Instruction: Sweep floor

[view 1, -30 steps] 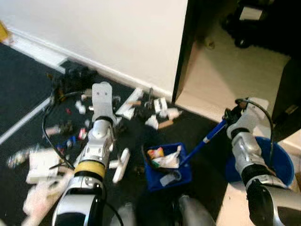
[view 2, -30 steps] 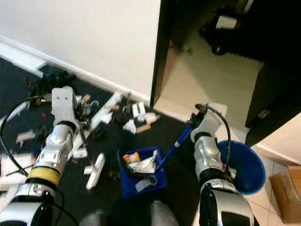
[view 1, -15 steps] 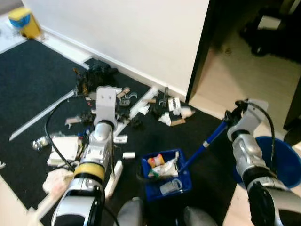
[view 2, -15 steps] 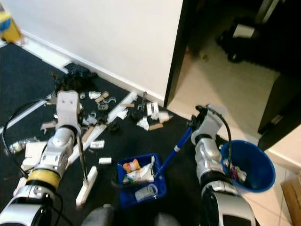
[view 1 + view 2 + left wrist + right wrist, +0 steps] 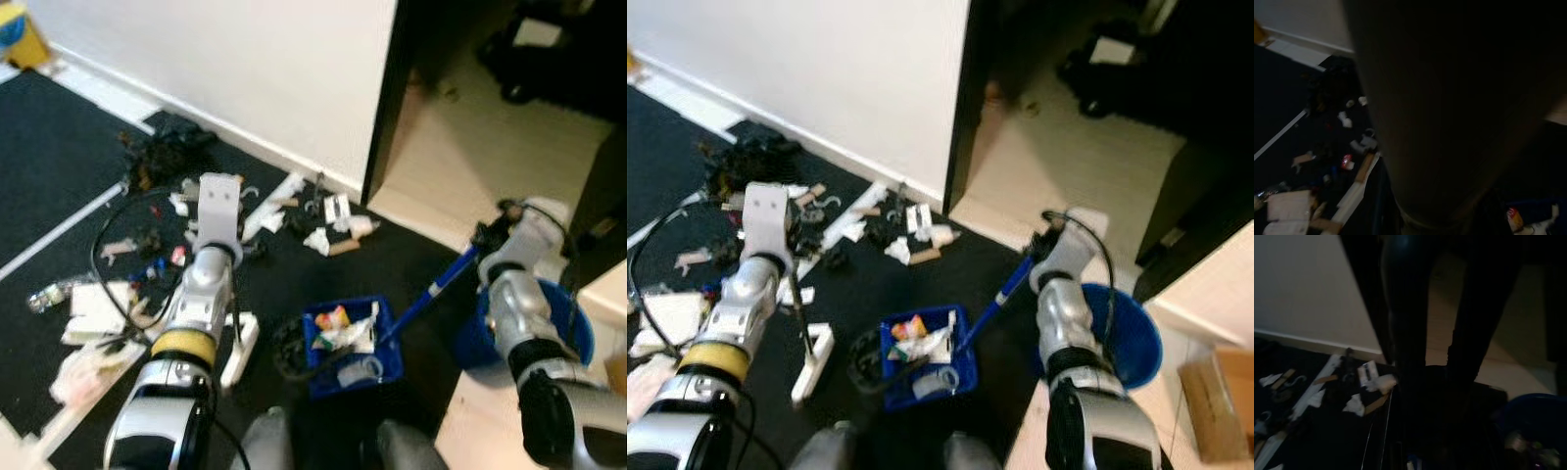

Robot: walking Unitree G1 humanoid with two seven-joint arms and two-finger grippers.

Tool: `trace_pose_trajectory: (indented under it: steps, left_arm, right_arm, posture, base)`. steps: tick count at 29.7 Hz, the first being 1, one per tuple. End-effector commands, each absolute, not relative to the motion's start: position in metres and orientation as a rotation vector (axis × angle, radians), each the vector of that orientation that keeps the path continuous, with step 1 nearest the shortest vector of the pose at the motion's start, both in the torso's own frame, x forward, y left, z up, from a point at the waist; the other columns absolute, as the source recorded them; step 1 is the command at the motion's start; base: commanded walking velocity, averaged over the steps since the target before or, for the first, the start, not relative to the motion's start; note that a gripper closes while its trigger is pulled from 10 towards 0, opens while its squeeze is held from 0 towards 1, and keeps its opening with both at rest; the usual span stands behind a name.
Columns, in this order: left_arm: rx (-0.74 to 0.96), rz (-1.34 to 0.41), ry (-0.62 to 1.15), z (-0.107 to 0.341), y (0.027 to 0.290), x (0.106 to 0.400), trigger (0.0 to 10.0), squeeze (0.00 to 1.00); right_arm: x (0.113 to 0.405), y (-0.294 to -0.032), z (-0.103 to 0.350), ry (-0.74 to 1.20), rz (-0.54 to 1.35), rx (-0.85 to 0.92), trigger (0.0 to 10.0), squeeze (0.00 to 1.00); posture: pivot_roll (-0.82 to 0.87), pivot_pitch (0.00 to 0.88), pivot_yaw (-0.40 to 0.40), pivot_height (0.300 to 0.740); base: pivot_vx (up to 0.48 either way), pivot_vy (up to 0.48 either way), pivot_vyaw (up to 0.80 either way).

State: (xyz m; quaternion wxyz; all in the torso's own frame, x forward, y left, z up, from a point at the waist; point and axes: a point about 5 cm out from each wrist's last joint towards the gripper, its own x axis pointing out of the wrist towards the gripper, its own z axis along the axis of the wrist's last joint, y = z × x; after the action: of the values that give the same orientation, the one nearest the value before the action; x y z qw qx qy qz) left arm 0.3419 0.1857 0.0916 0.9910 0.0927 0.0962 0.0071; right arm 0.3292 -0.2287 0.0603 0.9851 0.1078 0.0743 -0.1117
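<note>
My left gripper (image 5: 217, 213) is out over the black carpet, shut on the thin handle of a broom (image 5: 799, 305). The broom's white head (image 5: 240, 348) rests on the carpet just left of the blue dustpan (image 5: 350, 343). The pan holds paper and wrapper scraps. Its blue handle (image 5: 443, 281) slants up to my right gripper (image 5: 495, 247), which is shut on it. White paper scraps and bits of cardboard (image 5: 328, 235) lie along the skirting by the door frame; the same scraps (image 5: 1369, 382) appear in the right wrist view. More litter (image 5: 103, 304) is strewn at the left.
A round blue bin (image 5: 1129, 338) with some trash stands at my right, on the pale floor beside the carpet edge. A dark door frame (image 5: 384, 108) opens to a tiled room. A cardboard box (image 5: 1213, 406) sits far right. A black cable (image 5: 103, 245) loops beside my left arm.
The whole picture has shifted, so the camera has moved. Both grippers keep their hold, and the broom head stays beside the dustpan.
</note>
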Motion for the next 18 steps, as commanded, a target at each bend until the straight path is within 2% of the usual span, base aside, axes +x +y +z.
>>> trace_pose_trajectory:
  steps: [1,9,18]
  left_arm:
    - [0.205,0.038,0.193,0.092,0.192,0.342,10.0,0.0]
    - [0.242,0.079,0.19,0.094,0.203,0.342,10.0,0.0]
    - [0.271,0.105,0.177,0.1,0.221,0.341,10.0,0.0]
  right_arm:
    - [0.332,-0.234,0.066,0.125,-0.279,0.273,10.0,0.0]
    - [0.331,-0.257,0.075,0.088,-0.415,0.257,10.0,0.0]
    - [0.336,-0.267,0.087,0.075,-0.423,0.216,10.0,0.0]
  posture:
    - [0.05,0.02,-0.028,0.74]
    - [0.05,0.038,-0.017,0.74]
    - [0.07,0.111,-0.007,0.74]
  base:
    - [0.0,0.0,0.0]
    - [0.0,0.0,0.0]
    - [0.0,0.0,0.0]
